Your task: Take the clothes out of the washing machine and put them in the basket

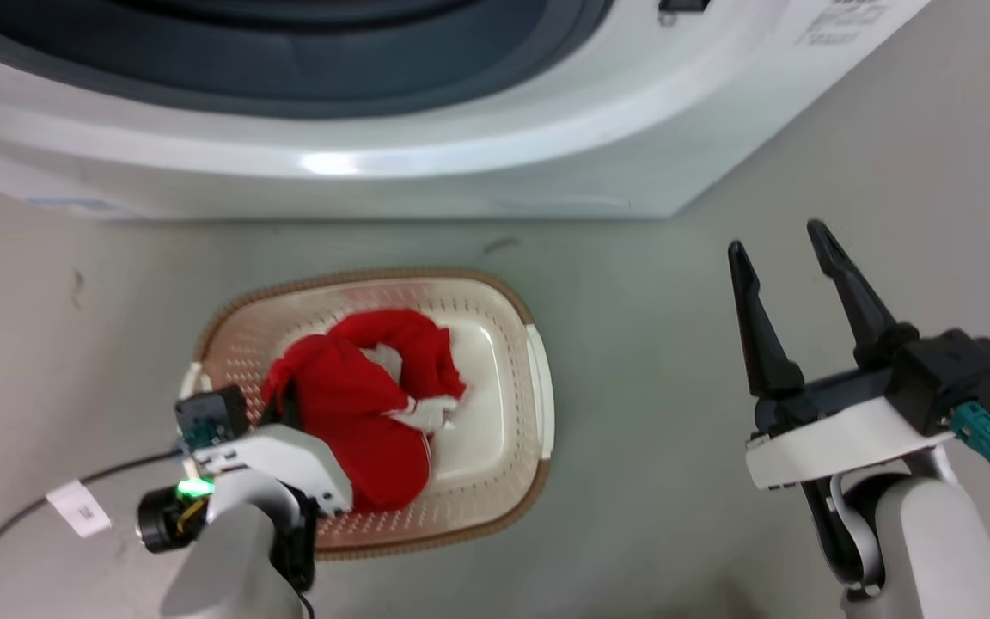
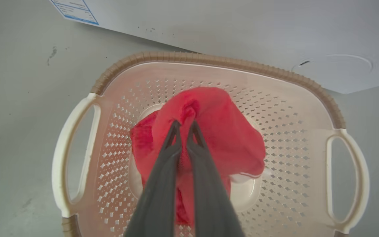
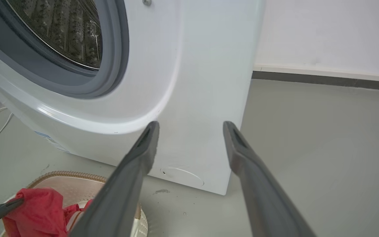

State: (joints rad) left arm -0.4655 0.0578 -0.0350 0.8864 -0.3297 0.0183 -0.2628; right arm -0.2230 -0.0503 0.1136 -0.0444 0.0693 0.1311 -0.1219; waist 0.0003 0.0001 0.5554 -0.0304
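Over the cream-white perforated plastic basket [image 2: 242, 64], just before the large white front-loading washing machine [image 1: 461, 163], our left fingers [image 2: 171, 144] pinch the soft red fabric clothes [image 2: 229, 131], which sag into it. Our right fingers [image 1: 757, 327] gape wide, empty. Fabric could snag a fingertip on release and drag back out.

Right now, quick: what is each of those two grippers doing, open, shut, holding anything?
Left gripper: closed on the red clothes, over the basket.
Right gripper: open, holding nothing.
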